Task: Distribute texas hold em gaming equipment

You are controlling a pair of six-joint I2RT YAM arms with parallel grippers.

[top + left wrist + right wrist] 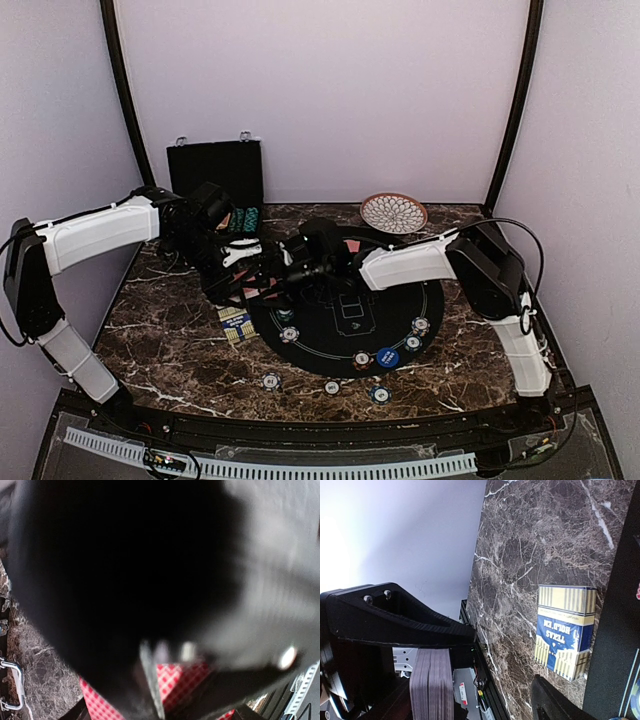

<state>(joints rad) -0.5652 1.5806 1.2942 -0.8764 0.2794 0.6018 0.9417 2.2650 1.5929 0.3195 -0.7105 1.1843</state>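
Both arms meet over the left edge of the round black mat. My left gripper is shut on a deck of red-backed playing cards; the checked backs show between its jaws in the left wrist view, behind a blurred black mass very close to the lens. In the right wrist view the deck stands edge-on under a black finger of the other arm. My right gripper is open around that spot, one fingertip well apart from the deck. Striped chips and a blue button lie on the mat.
A blue and yellow card box lies on the marble beside the mat. The black case stands open at the back left, with chips in its tray. A patterned plate sits at the back. Three chips lie near the front edge.
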